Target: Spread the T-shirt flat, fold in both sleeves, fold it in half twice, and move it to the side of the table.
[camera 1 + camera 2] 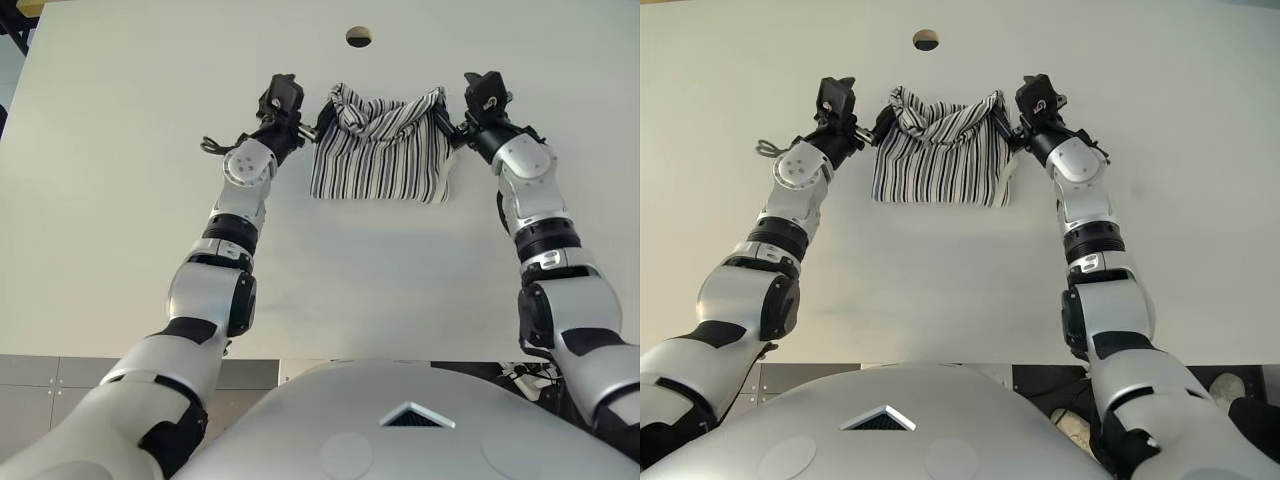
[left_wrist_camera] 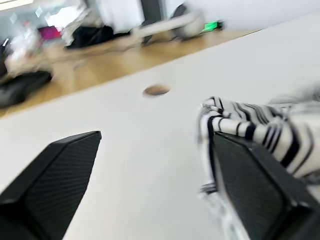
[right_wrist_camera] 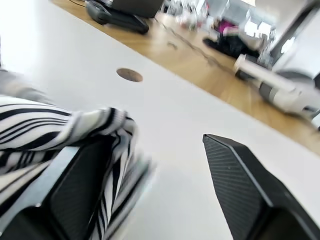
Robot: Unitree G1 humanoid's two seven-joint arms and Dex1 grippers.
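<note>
- On the head camera I have the striped T-shirt (image 1: 378, 150) bunched into a rough rectangle on the white desk (image 1: 120, 250). It lies in the far half, just short of the round cable hole (image 1: 358, 37) near the far edge.
- My left end effector (image 1: 316, 124) sits at the shirt's far left corner and my right end effector (image 1: 452, 127) at its far right corner. Both touch the cloth, and the far hem sags in folds between them.
- On the left wrist camera the two black fingers (image 2: 60, 175) are spread wide. Striped cloth drapes over one of them, and bare desk shows in the gap.
- On the right wrist camera the fingers (image 3: 240, 185) likewise stand wide apart, with cloth lying over one finger and desk showing between them.
</note>
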